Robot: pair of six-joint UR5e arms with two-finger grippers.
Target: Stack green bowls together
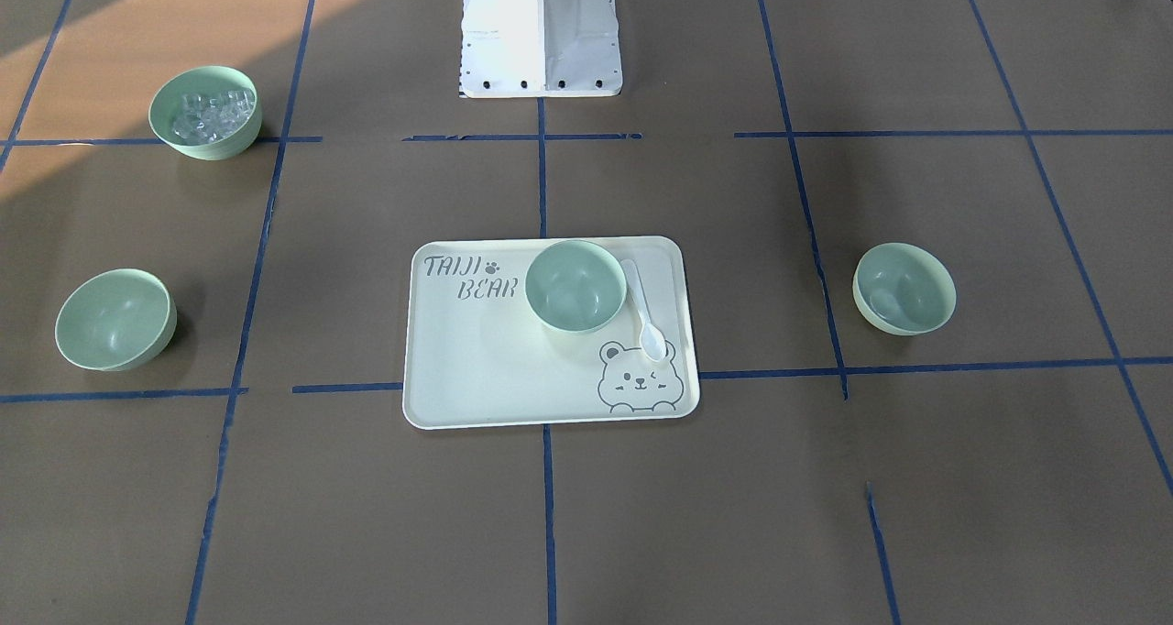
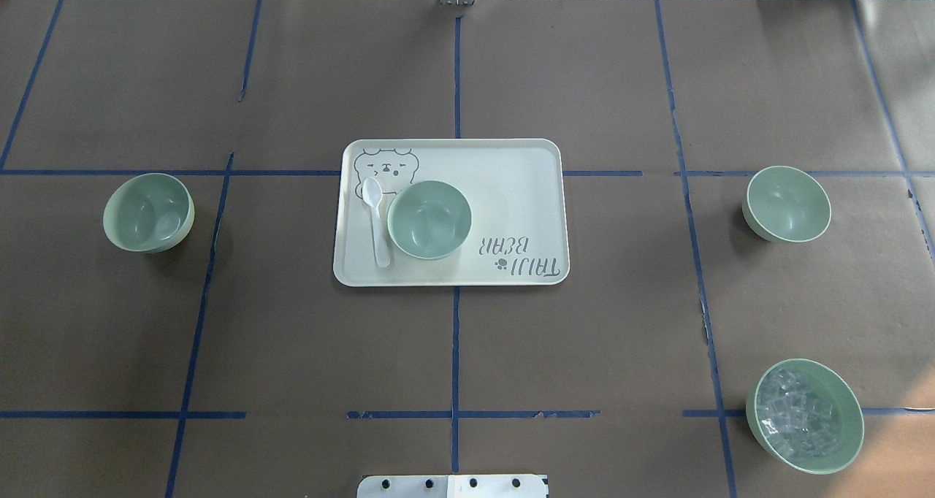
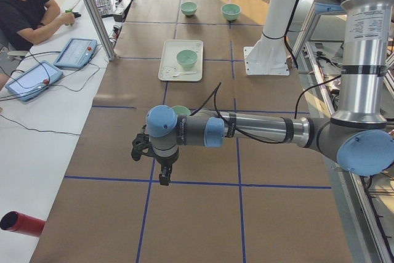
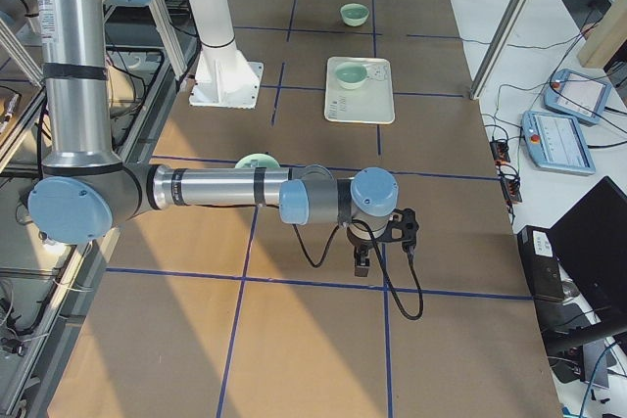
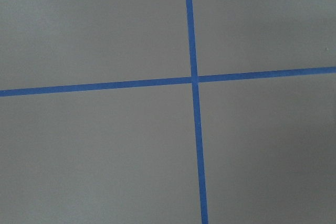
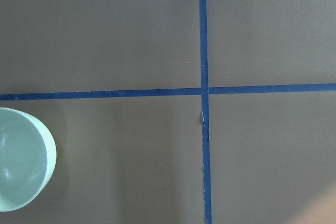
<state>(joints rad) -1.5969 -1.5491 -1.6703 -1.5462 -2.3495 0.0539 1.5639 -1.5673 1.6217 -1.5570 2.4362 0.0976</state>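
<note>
Seen from overhead, nearest the robot sits the bowl of clear cubes (image 2: pixel 804 415), at about 4 o'clock from the tray (image 2: pixel 511 191). Past it the three plain green bowls lie in a row, none stacked. The left bowl (image 2: pixel 148 212) stands on the table (image 2: pixel 292 352) at the tray's 9 o'clock. The middle bowl (image 2: pixel 429 219) is upright on the tray, a white spoon (image 2: pixel 377 220) just beside it at its 9 o'clock. The right bowl (image 2: pixel 787 204) stands at the tray's 3 o'clock, all well apart. The arms show only in the two end views. In each, the near arm's forearm lies level over the table with the wrist bent down, so the left claw (image 3: pixel 164 178) and the right claw (image 4: pixel 361 266) hang pointing down above the brown paper; whether their fingers are spread or closed I cannot tell. The right wrist camera catches a plain green bowl (image 6: pixel 21 158) at its 8 o'clock; the left wrist camera shows only crossed blue tape (image 5: pixel 191 80).
</note>
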